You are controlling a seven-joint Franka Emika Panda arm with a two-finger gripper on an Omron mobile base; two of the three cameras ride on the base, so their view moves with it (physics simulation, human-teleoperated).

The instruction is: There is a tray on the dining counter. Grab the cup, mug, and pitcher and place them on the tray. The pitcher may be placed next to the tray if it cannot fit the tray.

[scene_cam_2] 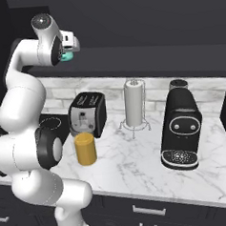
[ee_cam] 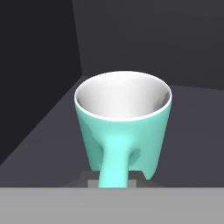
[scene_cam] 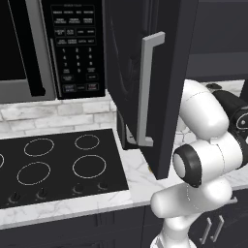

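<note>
Closely in front of the hand camera, the teal mug is sitting on a dark shelf, its handle pointing straight at the lens and its whitish inside showing. The fingers are standing narrow at the base of that handle, closing on the mug. In the right base view the arm is reaching high up into an upper cabinet, with a bit of teal showing at the hand.

Down on the marble counter, nearest the base, one amber-orange pitcher is standing upright just in front of one black toaster. Farther right, one black coffee machine is standing near the counter's right part. Behind and between the toaster and the coffee machine, one white paper-towel roll is standing upright on a wire holder, near the brick backsplash.

In the left base view, a black cooktop with ring burners is lying in the counter, and small knobs are lining its front edge. Beside it, an open dark cabinet door with a long grey handle is hanging out over the counter. Farthest back, one microwave is hanging above the cooktop; its keypad is carrying small white writing, too small to read.
</note>
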